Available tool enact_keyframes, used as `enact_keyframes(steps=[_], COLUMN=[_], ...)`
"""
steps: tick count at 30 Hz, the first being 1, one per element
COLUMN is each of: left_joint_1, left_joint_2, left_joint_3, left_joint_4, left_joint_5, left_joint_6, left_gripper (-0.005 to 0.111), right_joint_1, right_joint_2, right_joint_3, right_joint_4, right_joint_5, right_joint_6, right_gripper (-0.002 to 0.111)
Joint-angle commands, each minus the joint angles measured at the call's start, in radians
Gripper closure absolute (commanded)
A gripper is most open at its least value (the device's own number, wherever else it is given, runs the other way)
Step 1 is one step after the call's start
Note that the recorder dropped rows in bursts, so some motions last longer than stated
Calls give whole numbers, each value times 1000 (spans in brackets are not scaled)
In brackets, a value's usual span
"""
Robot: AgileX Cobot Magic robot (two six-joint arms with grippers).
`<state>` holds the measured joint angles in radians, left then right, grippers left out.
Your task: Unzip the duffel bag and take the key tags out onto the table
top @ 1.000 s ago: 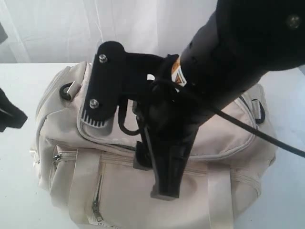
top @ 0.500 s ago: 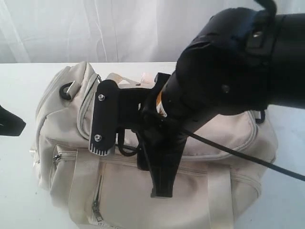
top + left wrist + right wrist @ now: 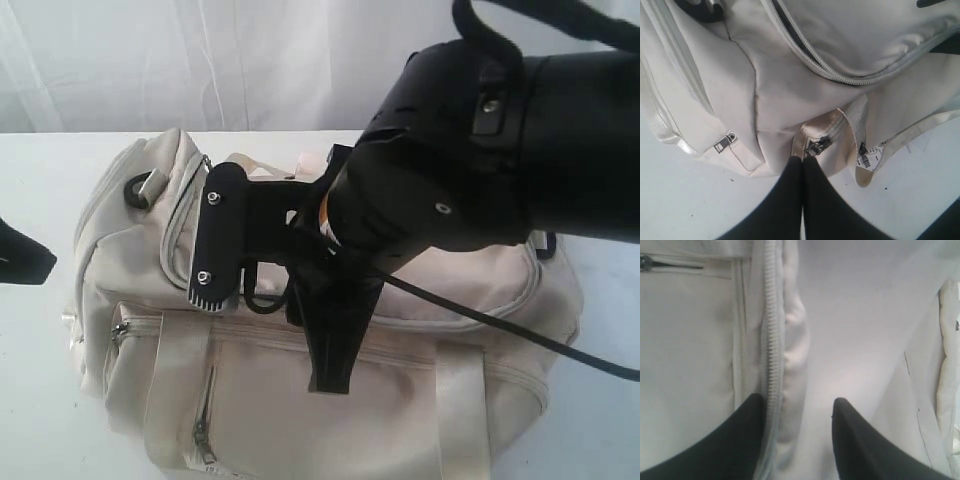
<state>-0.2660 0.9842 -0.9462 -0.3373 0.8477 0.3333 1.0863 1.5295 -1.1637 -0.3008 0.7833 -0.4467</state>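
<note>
The duffel bag point(image 3: 120, 250) is lying on the white desk point(image 3: 40, 170). The left end effector point(image 3: 802, 162) is sitting closed at the bag's end beside a zipper pull point(image 3: 818, 145). The right end effector point(image 3: 799, 400) is standing narrowly apart over the top zipper point(image 3: 772, 340).

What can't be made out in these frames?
Key tags: in no view.
Top zipper of the duffel bag, middle: exterior view, covered by the right arm.
Left arm: exterior view, cut by the frame edge.
Barcode label print: left wrist view, too small.
Whether the shut left end effector holds anything: left wrist view, hidden by its tips.
</note>
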Motion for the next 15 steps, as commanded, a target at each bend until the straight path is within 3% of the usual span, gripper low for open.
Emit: enact_keyframes(steps=[1, 15], left_joint_1=[-3, -3], left_joint_2=[-8, -8], left_joint_3=[6, 6], left_joint_4=[-19, -21], left_joint_5=[9, 9], left_joint_6=[6, 7], left_gripper=[107, 107], right_joint_1=[2, 2], right_joint_2=[-3, -49], right_joint_3=[8, 8], right_joint_4=[-19, -33], right_joint_5=[5, 22], right_joint_6=[16, 65], right_gripper=[67, 67])
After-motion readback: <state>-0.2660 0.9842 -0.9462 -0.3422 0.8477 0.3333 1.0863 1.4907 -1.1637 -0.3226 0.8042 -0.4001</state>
